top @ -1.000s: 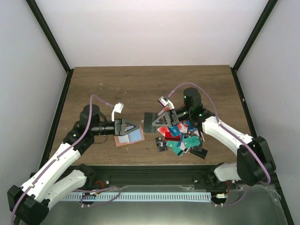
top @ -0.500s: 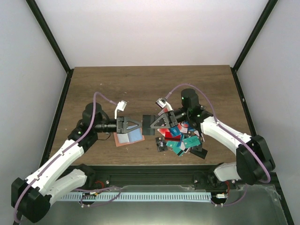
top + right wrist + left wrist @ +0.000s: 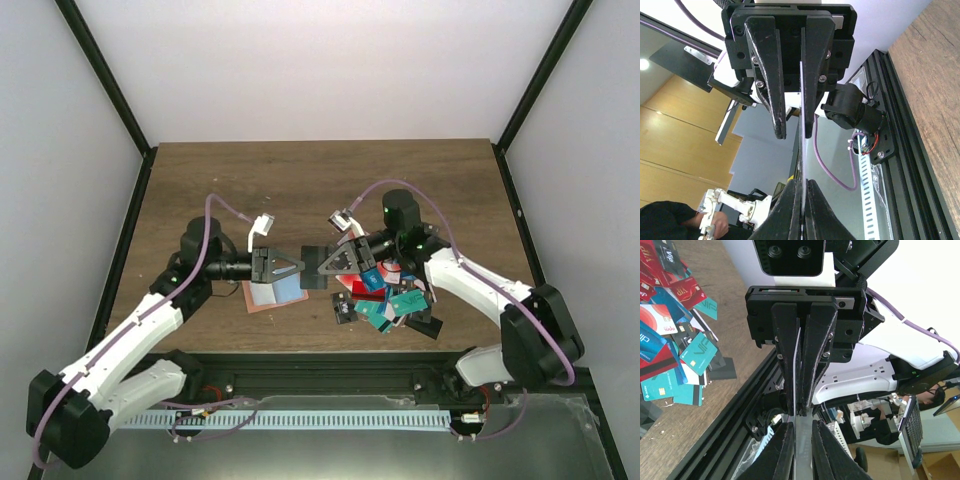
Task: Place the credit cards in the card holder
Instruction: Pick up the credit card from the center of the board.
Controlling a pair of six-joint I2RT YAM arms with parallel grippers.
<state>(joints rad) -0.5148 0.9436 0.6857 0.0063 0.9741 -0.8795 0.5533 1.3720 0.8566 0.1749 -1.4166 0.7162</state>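
Observation:
My right gripper (image 3: 326,264) is shut on a black credit card (image 3: 315,266) and holds it edge-on above the table; its closed fingertips show in the right wrist view (image 3: 801,182) with the card (image 3: 802,150) between them. My left gripper (image 3: 301,268) faces it, nearly shut, with its fingers (image 3: 781,445) on either side of the card's free end (image 3: 804,450). The card lies close to one finger. The salmon-brown card holder (image 3: 262,302) lies open on the table below the left gripper, bluish pockets up. The pile of red, teal, blue and black credit cards (image 3: 385,297) lies under the right arm and shows in the left wrist view (image 3: 675,325).
A black metal rail (image 3: 320,362) runs along the table's near edge. Dark frame posts (image 3: 110,90) stand at the back corners. A loose black card (image 3: 425,327) lies at the pile's near right edge.
My left gripper has moved right until its nearly shut fingers reach around the held card. My right gripper has shifted slightly left with the card.

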